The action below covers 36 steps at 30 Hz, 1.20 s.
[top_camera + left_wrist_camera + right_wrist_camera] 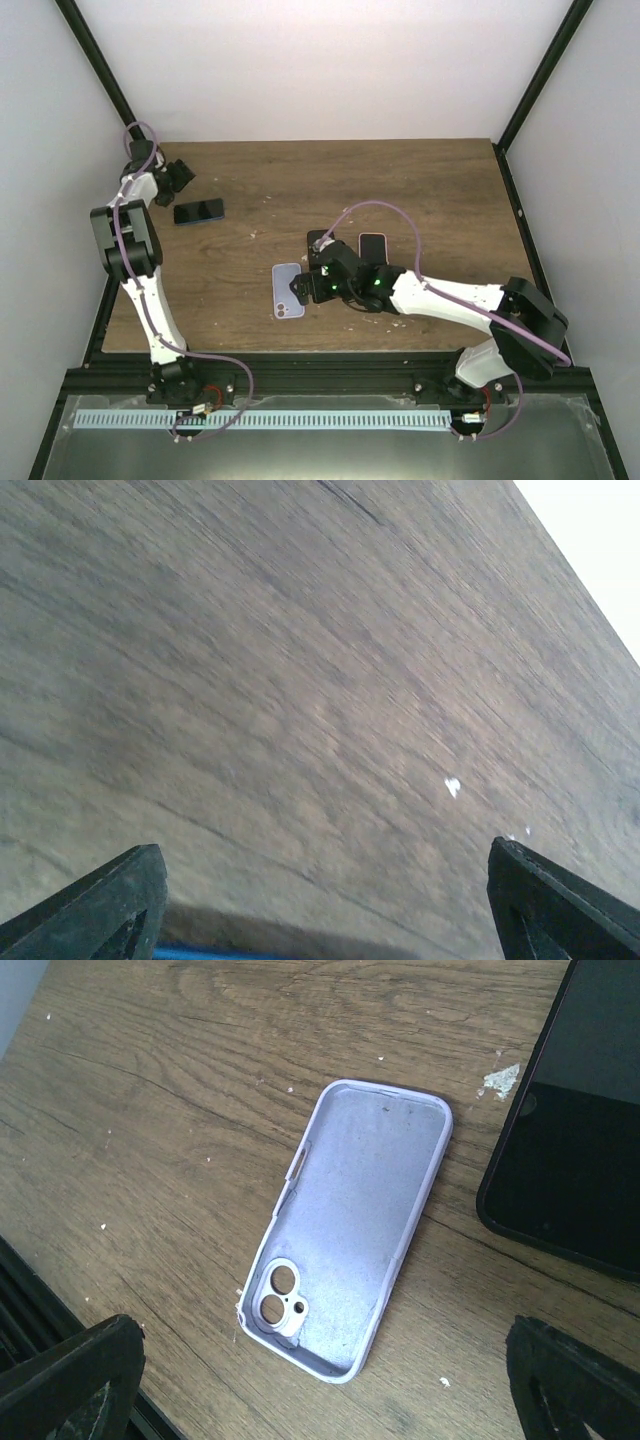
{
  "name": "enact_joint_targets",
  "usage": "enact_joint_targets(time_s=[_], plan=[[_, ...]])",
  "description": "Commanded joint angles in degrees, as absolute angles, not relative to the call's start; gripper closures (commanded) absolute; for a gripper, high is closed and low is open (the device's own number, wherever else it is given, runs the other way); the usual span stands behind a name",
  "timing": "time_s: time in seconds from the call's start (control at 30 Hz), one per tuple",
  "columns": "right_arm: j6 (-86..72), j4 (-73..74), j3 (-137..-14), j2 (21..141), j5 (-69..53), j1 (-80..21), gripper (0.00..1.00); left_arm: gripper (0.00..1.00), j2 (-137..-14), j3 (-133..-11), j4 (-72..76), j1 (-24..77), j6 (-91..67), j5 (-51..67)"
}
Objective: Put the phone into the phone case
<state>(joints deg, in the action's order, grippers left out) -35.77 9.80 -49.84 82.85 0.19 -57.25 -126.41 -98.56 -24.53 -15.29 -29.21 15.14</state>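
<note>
At far left, the left arm rises from its base and folds toward the back corner of the tabletop (420, 190). The left gripper (177, 180) hangs there released, jaws spread wide with nothing between them. Just beside it, on the near side, a blue phone (198, 211) lies flat, screen up. The blurred left wrist view shows only bare wood between the fingers (110, 905) and a blue sliver at the bottom edge, probably that phone's rim.

Near the middle, the lilac case (365, 1200) lies open side up, its camera cut-out toward the near edge. Nothing is in it and nothing covers it.

From the right, the right arm stretches low across the tabletop toward the case. The right gripper (322, 1332) hovers at its camera end, jaws fully apart, holding nothing. Just beyond the case, close but apart from it, a dark phone (570, 1140) lies screen up, with a white chip (503, 1078) on the wood between them. From above, the wrist hides part of this phone.

Further right, a pale-rimmed phone (372, 245) lies flat, its near end tucked under the forearm.
</note>
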Motion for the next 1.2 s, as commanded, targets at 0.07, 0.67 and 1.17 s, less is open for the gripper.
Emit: enact_joint_targets(time_s=[0.07,0.67,1.17], plan=[[-34.7,9.1,-51.2,82.7,0.0,-56.6,0.0,0.11,-133.7,-109.7,-30.1,-16.8,-28.2,15.7],[-36.0,7.8,-46.6,74.9,1.3,-55.6,0.0,0.13,-135.6,-107.5,-41.3,-16.6,-24.1,20.3],[-36.2,13.9,-40.6,55.4,3.2,-55.5,0.0,0.21,-119.2,-80.6,-41.4,-12.3,-19.5,20.6]])
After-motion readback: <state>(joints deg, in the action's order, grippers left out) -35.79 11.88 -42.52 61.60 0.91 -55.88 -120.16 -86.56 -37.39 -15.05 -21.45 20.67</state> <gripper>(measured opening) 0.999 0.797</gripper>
